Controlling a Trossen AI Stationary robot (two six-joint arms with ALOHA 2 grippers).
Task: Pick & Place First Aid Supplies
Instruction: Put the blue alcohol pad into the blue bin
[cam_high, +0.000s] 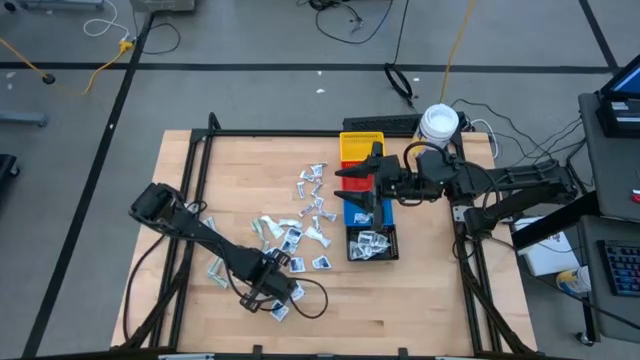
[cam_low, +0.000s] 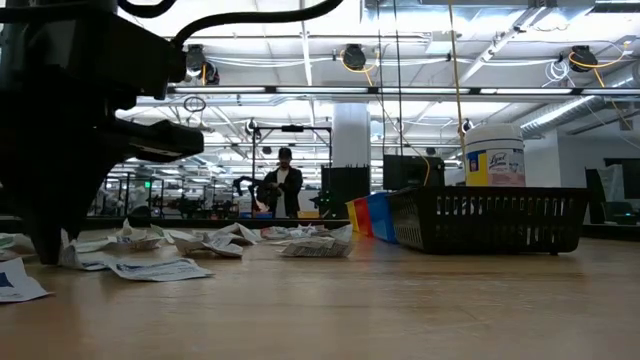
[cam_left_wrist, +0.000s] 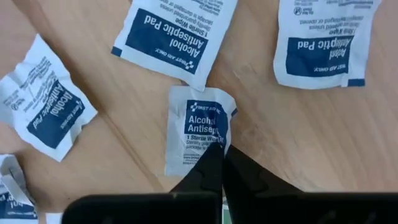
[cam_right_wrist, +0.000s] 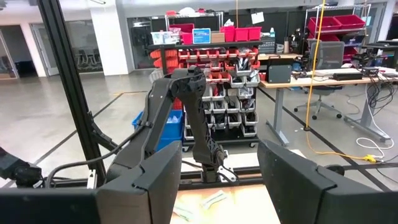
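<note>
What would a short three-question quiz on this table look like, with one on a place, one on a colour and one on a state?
1. Where does the white jar stand?
A. at the table's far edge, behind the bins
B. inside the black bin
C. among the loose packets

2. What colour is the bin farthest from the black bin?
A. green
B. yellow
C. white

3. How do the left gripper jaws stand?
A. wide open above bare wood
B. shut on an alcohol wipe packet
C. shut on the jar

Answers: 1 A, the high view shows it beyond the bin row. 2 B, yellow ends the row. 3 B, the left wrist view shows the tips meeting on its edge.
</note>
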